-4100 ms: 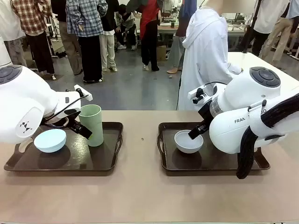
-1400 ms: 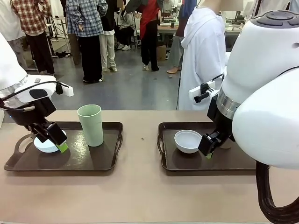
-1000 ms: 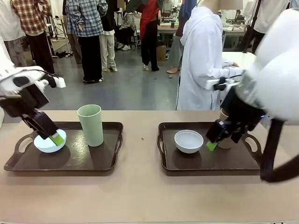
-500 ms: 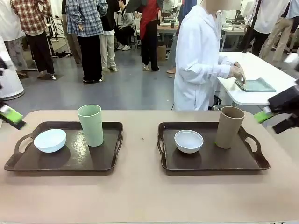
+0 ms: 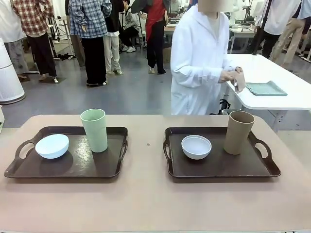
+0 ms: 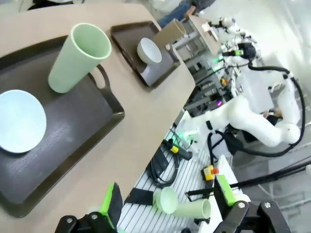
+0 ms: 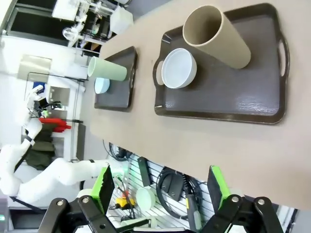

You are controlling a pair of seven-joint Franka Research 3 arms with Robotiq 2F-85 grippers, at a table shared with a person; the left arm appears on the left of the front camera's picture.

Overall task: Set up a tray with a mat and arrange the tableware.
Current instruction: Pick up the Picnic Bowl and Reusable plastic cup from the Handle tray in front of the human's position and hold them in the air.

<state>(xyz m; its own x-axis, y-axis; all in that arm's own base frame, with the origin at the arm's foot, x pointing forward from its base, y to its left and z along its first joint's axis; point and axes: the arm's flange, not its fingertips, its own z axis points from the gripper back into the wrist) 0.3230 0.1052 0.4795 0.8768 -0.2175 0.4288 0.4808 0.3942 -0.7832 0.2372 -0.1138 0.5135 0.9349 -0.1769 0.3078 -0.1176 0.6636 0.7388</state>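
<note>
Sharing the left tray (image 5: 73,166) are a light blue bowl (image 5: 52,145) and pale green tumbler (image 5: 95,130); the right tray (image 5: 218,167) holds a whitish-grey bowl (image 5: 196,146) and tan-brown tumbler (image 5: 238,132). Left gripper (image 6: 170,199) and right gripper (image 7: 160,183) gape empty.

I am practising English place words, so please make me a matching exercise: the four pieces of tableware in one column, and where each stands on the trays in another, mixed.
1. light blue bowl
2. pale green tumbler
3. whitish-grey bowl
4. tan tumbler

A. left tray, right part
B. right tray, right part
C. left tray, left part
D. right tray, left part

Pairs: 1-C, 2-A, 3-D, 4-B.
</note>
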